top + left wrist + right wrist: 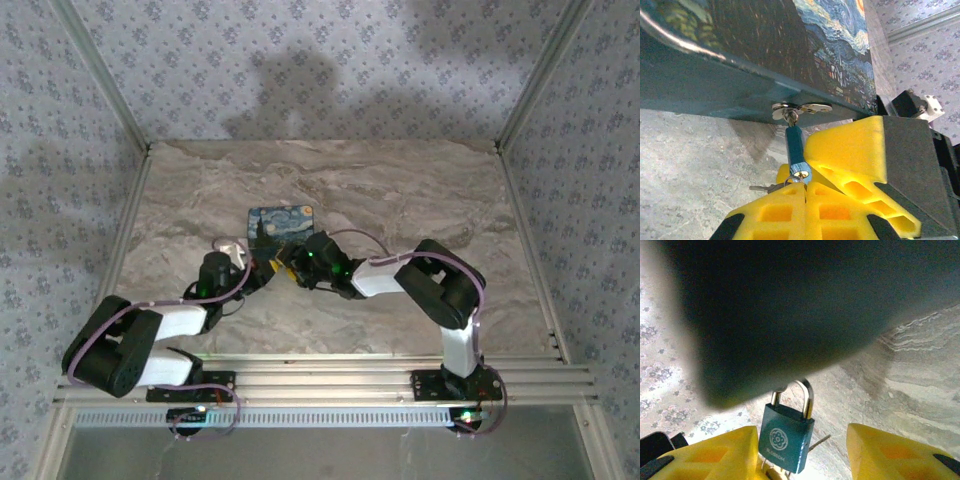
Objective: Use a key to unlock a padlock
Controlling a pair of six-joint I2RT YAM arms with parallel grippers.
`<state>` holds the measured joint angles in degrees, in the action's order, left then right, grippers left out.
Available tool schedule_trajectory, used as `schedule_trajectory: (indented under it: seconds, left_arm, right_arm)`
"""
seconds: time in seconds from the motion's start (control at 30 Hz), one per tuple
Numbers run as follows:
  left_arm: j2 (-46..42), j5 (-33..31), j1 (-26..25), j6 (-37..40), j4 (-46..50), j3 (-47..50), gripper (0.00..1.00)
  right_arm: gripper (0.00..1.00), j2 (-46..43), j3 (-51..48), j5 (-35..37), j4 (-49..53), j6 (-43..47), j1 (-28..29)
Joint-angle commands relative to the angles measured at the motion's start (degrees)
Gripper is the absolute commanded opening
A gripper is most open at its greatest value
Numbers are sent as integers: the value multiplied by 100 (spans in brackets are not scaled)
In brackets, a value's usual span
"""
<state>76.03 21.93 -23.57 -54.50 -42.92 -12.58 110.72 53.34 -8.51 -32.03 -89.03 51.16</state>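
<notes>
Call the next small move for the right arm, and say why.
Probably close the right gripper onto the padlock body. Its jaws stand open on either side, the shackle looks seated, and the left gripper appears shut on the key below, so turning needs a braced lock.

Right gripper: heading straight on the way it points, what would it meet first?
The padlock, hanging between the right gripper's open fingers; the box is just above it. Depth is unclear, so the gap can't be judged.
</notes>
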Motion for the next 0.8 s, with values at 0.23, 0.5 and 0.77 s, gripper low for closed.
schedule_trajectory:
  seconds: [0.23,0.5,0.77]
  left_arm:
    - [39,320,34,-229,-356,67,0]
    - [123,382,85,-218,-397,115,0]
    - [173,399,150,-511,-602,161,0]
  right_arm:
    - [37,213,61,227,-218,-162,18]
    - [5,231,108,392,-213,-143,20]
    - [0,240,154,536,-107,-104,111]
